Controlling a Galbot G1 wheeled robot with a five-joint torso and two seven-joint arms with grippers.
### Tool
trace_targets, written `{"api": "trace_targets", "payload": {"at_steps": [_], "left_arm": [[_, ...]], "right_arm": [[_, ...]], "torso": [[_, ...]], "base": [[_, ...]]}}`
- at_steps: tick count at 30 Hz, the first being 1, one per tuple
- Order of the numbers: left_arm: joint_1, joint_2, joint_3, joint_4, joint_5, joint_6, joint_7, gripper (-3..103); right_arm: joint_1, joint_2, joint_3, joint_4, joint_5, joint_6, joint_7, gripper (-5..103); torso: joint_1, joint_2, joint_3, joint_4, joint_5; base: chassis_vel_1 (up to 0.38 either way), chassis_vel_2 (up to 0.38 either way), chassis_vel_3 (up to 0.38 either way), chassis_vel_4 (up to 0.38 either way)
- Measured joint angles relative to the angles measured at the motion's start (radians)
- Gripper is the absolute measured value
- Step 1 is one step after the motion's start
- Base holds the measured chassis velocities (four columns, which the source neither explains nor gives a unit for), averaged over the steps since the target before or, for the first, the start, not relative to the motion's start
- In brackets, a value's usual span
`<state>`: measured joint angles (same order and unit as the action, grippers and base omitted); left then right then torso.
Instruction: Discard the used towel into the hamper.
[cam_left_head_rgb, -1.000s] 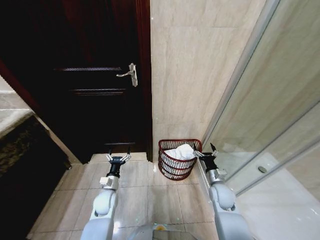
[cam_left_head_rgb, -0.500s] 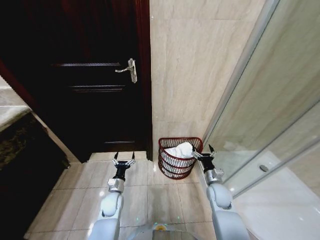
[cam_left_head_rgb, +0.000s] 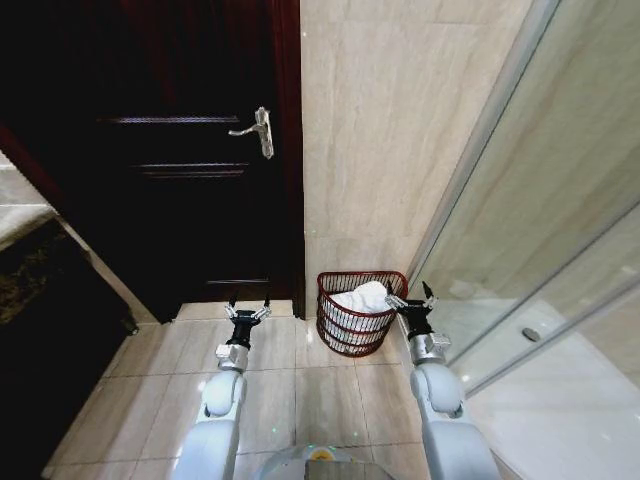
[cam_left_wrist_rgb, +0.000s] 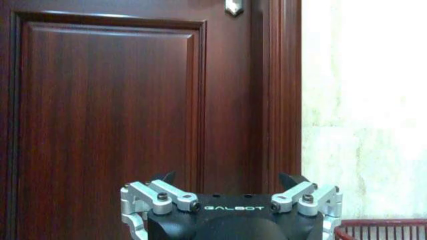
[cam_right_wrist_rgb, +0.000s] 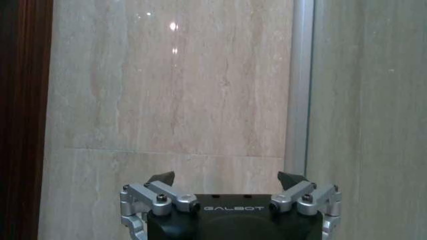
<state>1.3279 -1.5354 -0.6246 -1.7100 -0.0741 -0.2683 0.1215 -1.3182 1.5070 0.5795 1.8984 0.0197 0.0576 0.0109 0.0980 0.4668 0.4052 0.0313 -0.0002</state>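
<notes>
The hamper (cam_left_head_rgb: 355, 318), a low reddish-brown wire basket, stands on the floor against the beige wall. A white towel (cam_left_head_rgb: 361, 298) lies bunched inside it. My right gripper (cam_left_head_rgb: 411, 297) hangs open just beside the hamper's right rim, nothing between its fingers; in the right wrist view this gripper (cam_right_wrist_rgb: 227, 177) faces the tiled wall. My left gripper (cam_left_head_rgb: 248, 303) is open and empty to the left of the hamper, in front of the door; the left wrist view has the left gripper (cam_left_wrist_rgb: 227, 177) before the door panel, with the hamper's rim (cam_left_wrist_rgb: 380, 222) at the corner.
A dark wooden door (cam_left_head_rgb: 180, 160) with a metal handle (cam_left_head_rgb: 258, 130) fills the left wall. A glass shower screen (cam_left_head_rgb: 540, 220) runs along the right. A dark cabinet (cam_left_head_rgb: 40, 330) sits at the far left. Tiled floor (cam_left_head_rgb: 300, 380) lies open between the arms.
The whole picture has shifted slightly, so the camera moved. Both arms moved a little; the left gripper drew nearer the door. The towel stays in the hamper.
</notes>
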Motion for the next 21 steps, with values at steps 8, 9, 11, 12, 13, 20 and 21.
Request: {"api": "trace_targets", "payload": {"at_steps": [8,9,11,12,13,20,21], "left_arm": [[-0.007,0.013,-0.022,-0.032,-0.017,0.027,0.008,100],[-0.005,0.013,-0.023,-0.04,-0.017,0.032,0.013,100],[-0.003,0.011,-0.024,-0.048,-0.017,0.036,0.017,100],[-0.002,0.007,-0.024,-0.052,-0.017,0.04,0.018,100],[-0.002,0.001,-0.023,-0.055,-0.017,0.042,0.018,100],[0.016,-0.021,-0.026,-0.08,-0.012,0.046,0.016,100],[0.022,-0.021,-0.028,-0.087,-0.011,0.046,0.015,100]], "right_arm": [[-0.002,0.016,-0.014,0.011,-0.002,-0.013,0.011,100],[-0.002,0.015,-0.013,0.011,-0.003,-0.013,0.014,100],[-0.004,0.013,-0.009,0.013,0.0,-0.014,0.018,100],[-0.008,0.009,-0.006,0.019,0.002,-0.017,0.019,100],[-0.013,0.007,-0.003,0.026,0.004,-0.02,0.02,100],[-0.057,0.002,0.01,0.066,0.009,-0.029,0.028,100],[-0.069,-0.002,0.01,0.073,0.009,-0.029,0.029,100]], "torso": [[-0.012,-0.029,-0.018,0.0001,0.0003],[-0.014,-0.035,-0.021,0.0001,0.0002],[-0.017,-0.042,-0.025,0.0001,0.0003],[-0.019,-0.048,-0.028,0.0001,0.0003],[-0.021,-0.052,-0.031,0.0,0.0002],[-0.031,-0.08,-0.049,0.0,0.0001],[-0.033,-0.087,-0.053,0.0,0.0002]], "base": [[0.0,0.0,0.0,0.0],[0.0,0.0,0.0,0.0],[0.0,0.0,0.0,0.0],[0.0,0.0,0.0,0.0],[0.0,0.0,0.0,0.0],[0.0,0.0,0.0,0.0],[0.0,0.0,0.0,0.0]]}}
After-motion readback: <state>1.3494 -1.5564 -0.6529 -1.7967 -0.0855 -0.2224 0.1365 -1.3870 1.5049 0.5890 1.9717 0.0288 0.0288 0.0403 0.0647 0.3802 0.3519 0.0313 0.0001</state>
